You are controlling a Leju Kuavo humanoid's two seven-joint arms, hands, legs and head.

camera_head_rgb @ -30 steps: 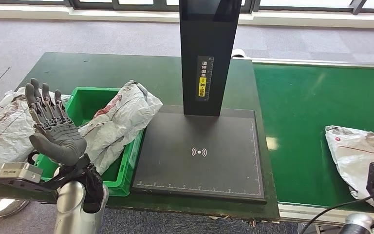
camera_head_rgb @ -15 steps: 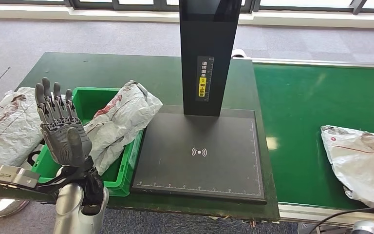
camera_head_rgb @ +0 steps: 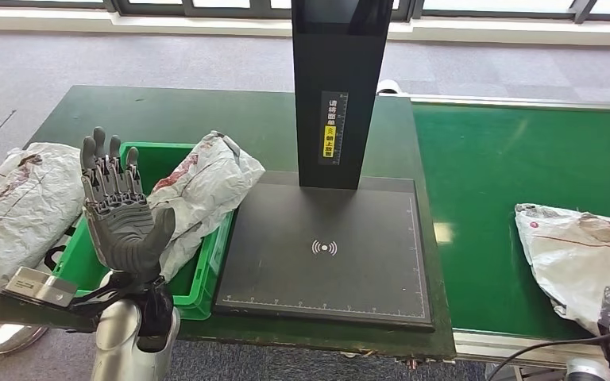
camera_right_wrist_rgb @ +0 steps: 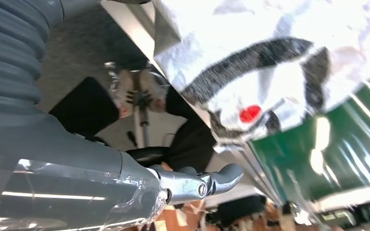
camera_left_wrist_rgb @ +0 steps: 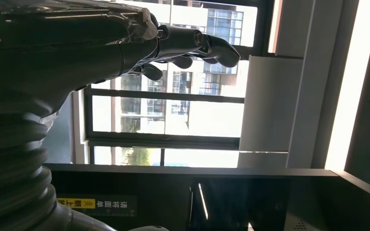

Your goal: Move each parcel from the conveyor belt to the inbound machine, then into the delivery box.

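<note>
Waiting on the belt: a white poly-bag parcel [camera_head_rgb: 584, 254] lies at the near right of the conveyor belt [camera_head_rgb: 508, 175], its near end reaching the belt's front edge, well apart from the inbound machine's scan plate [camera_head_rgb: 326, 250].
Parcel surface: crinkled, glossy film with dark and red print; the right wrist view shows it [camera_right_wrist_rgb: 270, 72] hanging a little past the belt's edge.
Likely handling: judged soft, light and floppy; the film looks slippery and will sag and fold when lifted rather than keep its shape.
Where to take hold: probably a gathered fold near the middle of the near side, pinching film and contents together, not a loose corner that would let the bag swing.
Right hand [camera_right_wrist_rgb: 192, 185]: low beside the belt's front edge, just below the parcel, holding nothing; whether its fingers are spread or curled, I cannot tell.
Left hand [camera_head_rgb: 121, 218]: raised over the delivery box [camera_head_rgb: 198, 286], fingers wide and straight, holding nothing.
Delivery box: green crate at the table's near left, with one parcel [camera_head_rgb: 198, 190] draped over its rim and another [camera_head_rgb: 20, 210] just outside its left wall.
</note>
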